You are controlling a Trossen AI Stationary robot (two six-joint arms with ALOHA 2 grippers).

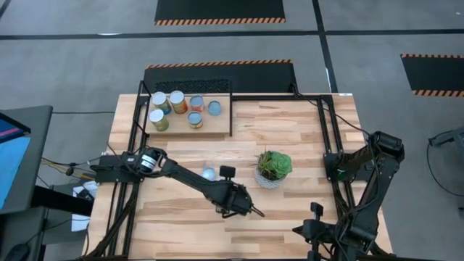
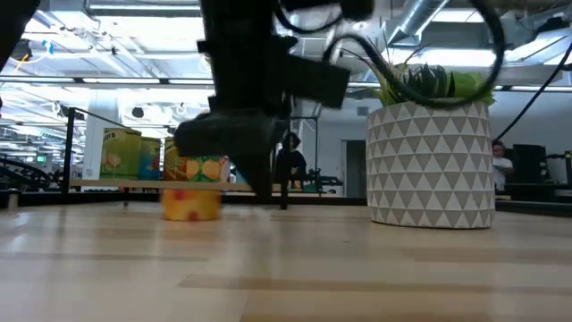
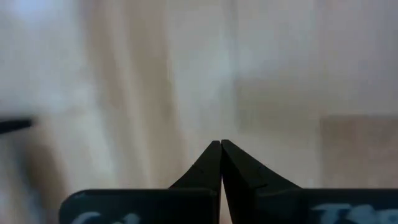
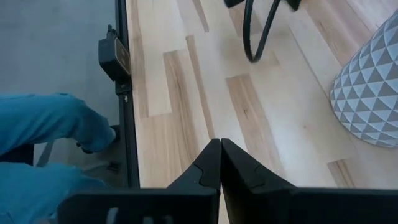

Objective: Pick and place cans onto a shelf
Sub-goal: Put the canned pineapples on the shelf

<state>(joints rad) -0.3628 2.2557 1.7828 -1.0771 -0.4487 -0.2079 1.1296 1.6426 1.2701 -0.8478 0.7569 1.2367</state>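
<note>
Several cans [image 1: 177,101] stand upright on the light-wood shelf [image 1: 217,127] at the table's far left; they also show in the low view [image 2: 121,154]. One can with a pale-blue top [image 1: 209,174] stands on the tabletop beside my left arm; the low view shows its yellow-orange label [image 2: 191,192]. My left gripper [image 1: 255,212] is shut and empty, low over the table's near middle, to the right of that can and near of the plant; its fingers meet in the left wrist view [image 3: 221,146]. My right gripper [image 1: 304,230] is shut and empty at the near right [image 4: 221,144].
A green plant in a white patterned pot [image 1: 272,168] stands mid-table, right of my left gripper, and looms large in the low view [image 2: 431,161]. Black frame bars [image 4: 127,93] run along the table's edges. Something blue and soft [image 4: 43,124] shows beyond the near edge.
</note>
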